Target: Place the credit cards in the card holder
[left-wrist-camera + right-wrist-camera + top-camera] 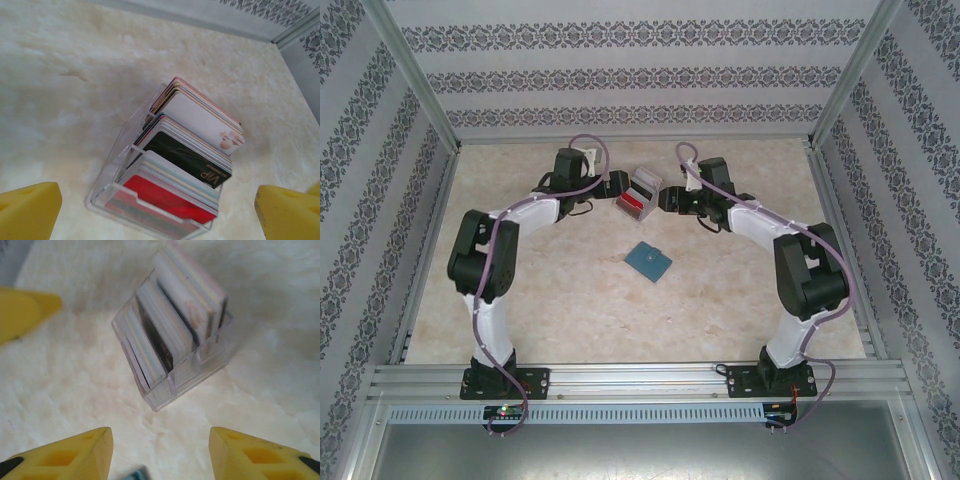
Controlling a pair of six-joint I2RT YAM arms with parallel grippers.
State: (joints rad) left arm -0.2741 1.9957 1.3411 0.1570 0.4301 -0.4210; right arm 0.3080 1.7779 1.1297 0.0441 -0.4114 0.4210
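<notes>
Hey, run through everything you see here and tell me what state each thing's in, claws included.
Clear stand, upright on the table, all three slots full.
Credit cards, packed on edge in the stand's slots.
Card holder, flat on the table, apparently folded shut, apart from both claws.
Left claw, open, empty, aimed at the stand.
Right claw, open, empty, facing the stand from the other side.

Clear three-slot stand [114, 167] on marbled table [570, 310]
</notes>
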